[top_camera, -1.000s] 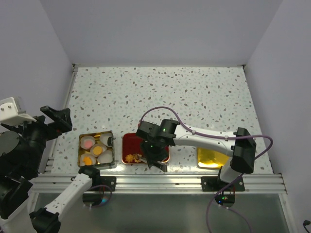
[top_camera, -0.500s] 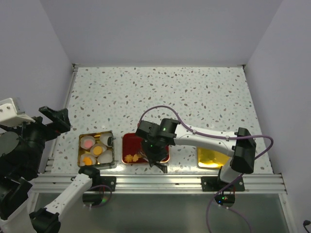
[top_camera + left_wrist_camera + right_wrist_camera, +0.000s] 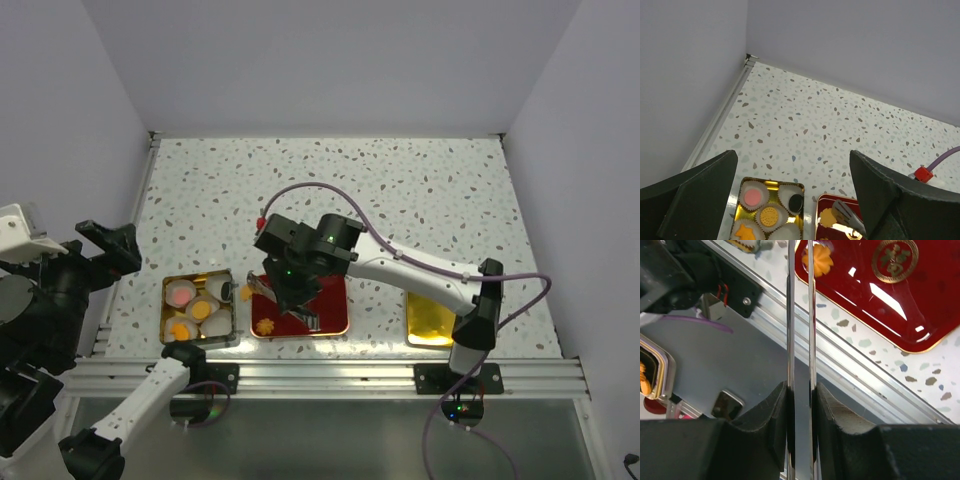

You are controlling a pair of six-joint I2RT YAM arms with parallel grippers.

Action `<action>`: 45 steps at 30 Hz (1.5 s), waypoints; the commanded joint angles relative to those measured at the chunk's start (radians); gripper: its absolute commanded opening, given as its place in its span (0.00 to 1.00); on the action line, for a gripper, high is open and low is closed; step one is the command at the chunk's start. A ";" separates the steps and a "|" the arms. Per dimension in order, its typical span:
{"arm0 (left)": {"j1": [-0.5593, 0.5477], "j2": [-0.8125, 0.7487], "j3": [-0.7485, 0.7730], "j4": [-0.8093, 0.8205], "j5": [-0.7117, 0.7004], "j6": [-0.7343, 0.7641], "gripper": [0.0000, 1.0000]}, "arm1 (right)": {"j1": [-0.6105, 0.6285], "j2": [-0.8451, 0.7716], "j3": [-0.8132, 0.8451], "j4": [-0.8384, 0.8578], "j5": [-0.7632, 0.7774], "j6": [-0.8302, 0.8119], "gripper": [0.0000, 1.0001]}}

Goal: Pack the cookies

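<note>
From above, the right end effector (image 3: 290,283) hangs over the left part of the red tray (image 3: 332,300) on the tabletop (image 3: 400,200), closed on a pair of metal tongs (image 3: 303,318); a yellow-orange round cookie (image 3: 246,293) shows at the tray's far-left corner, just beside the gold tin (image 3: 198,274), and a flower cookie (image 3: 266,326) lies in the tray's near-left corner; whether the round cookie is pinched or merely lying there cannot be told here. In the left wrist view the left end effector (image 3: 793,152) stands wide open and empty; the tin holds paper cups with a pink cookie (image 3: 754,196), a dark cookie (image 3: 796,202), a yellow round one and an orange animal-shaped one; a flat metal tip sits touching or just beside the round cookie at the tray's corner. In the right wrist view the fingers (image 3: 767,415) clamp the two blades, which run almost parallel with a narrow gap and leave the frame at the top, so their tips are hidden; the flower cookie lies just beside them. The cookies are judged light, thin, stiff and brittle, dry yet liable to skid on smooth steel; they are best taken by the rim across the widest part, the flower one in its notches rather than on its lobes, with a gentle squeeze, since a hard one would likely crack or flick them.
</note>
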 commanded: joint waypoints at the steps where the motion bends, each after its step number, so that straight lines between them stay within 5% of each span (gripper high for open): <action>1: 0.005 0.000 0.021 0.014 -0.017 0.022 1.00 | -0.004 0.055 0.117 -0.023 -0.019 -0.026 0.21; 10: 0.005 -0.005 0.027 -0.001 -0.027 0.025 1.00 | 0.016 0.175 0.253 -0.013 -0.082 -0.029 0.21; 24: 0.005 0.000 0.016 0.007 -0.032 0.044 1.00 | 0.067 0.269 0.240 0.050 -0.137 -0.019 0.21; 36: 0.005 -0.005 0.005 0.010 -0.032 0.044 1.00 | 0.068 0.272 0.240 0.052 -0.120 -0.020 0.39; 45: 0.005 0.003 0.009 0.020 -0.030 0.050 1.00 | 0.052 0.197 0.269 -0.023 -0.010 -0.042 0.39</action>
